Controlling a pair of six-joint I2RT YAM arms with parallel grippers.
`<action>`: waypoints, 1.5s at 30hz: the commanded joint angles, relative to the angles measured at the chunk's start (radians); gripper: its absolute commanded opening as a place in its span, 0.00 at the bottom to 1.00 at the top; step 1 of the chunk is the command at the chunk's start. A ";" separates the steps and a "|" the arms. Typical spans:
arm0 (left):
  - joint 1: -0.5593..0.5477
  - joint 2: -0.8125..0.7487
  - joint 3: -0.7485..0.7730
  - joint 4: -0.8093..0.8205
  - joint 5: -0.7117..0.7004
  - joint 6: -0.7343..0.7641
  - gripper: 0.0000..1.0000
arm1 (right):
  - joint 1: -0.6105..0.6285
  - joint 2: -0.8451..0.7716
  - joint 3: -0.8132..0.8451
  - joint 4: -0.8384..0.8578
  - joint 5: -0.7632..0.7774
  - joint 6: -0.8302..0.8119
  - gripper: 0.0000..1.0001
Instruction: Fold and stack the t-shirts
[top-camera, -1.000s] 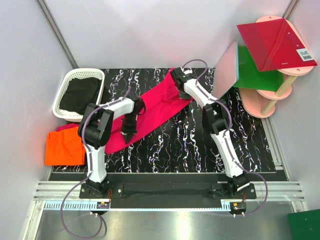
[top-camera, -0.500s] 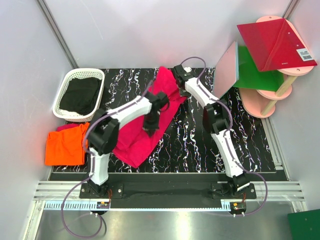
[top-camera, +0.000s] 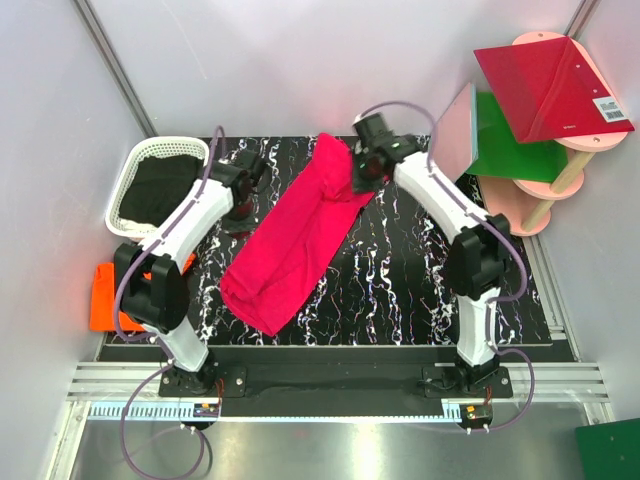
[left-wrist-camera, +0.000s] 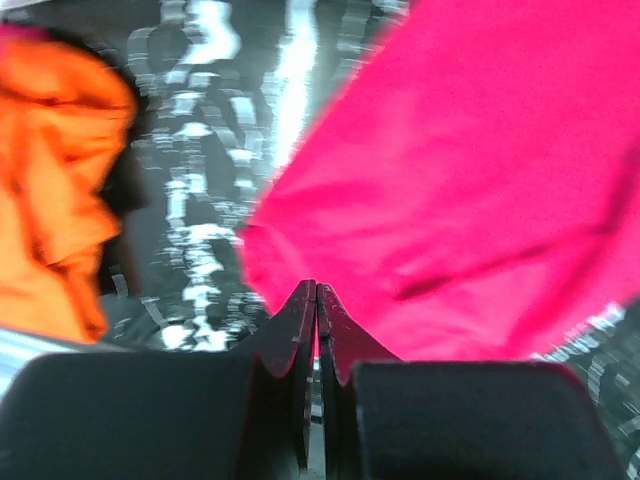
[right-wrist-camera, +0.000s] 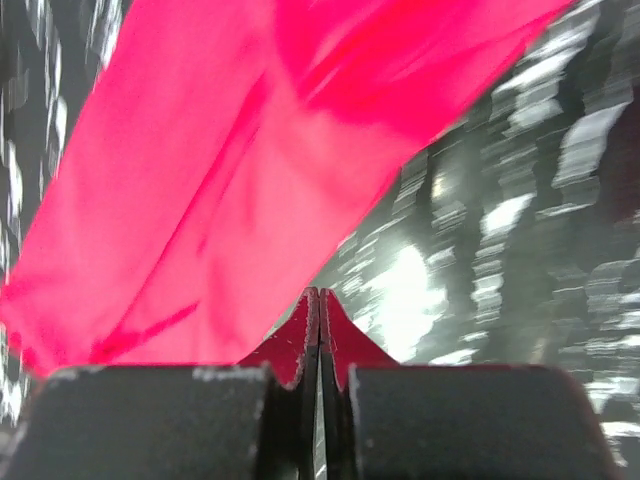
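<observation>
The hot pink t-shirt lies on the black marbled table as a long folded strip, running diagonally from back centre to front left. It fills the left wrist view and the right wrist view. My left gripper is shut and empty, just left of the shirt's upper half. My right gripper is shut and empty at the shirt's back right edge. The orange t-shirt lies folded at the table's left edge, partly behind my left arm, and shows in the left wrist view.
A white basket with dark cloth stands at the back left. A pink stand at the right carries a red panel and a green panel. A pale panel leans at the table's back right.
My left gripper has let go of the pink shirt and swung from the table's middle to the back left. The shirt now lies as a folded strip. My right gripper has pulled back slightly.
</observation>
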 joint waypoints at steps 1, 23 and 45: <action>0.114 -0.062 0.000 0.009 -0.054 0.087 0.06 | 0.151 0.046 -0.062 -0.012 -0.168 0.057 0.00; 0.165 -0.045 -0.146 0.070 -0.005 0.130 0.05 | 0.312 0.255 -0.064 -0.136 -0.416 0.115 0.00; 0.165 -0.028 -0.170 0.073 0.001 0.153 0.04 | 0.320 0.307 -0.342 -0.325 -0.024 0.198 0.00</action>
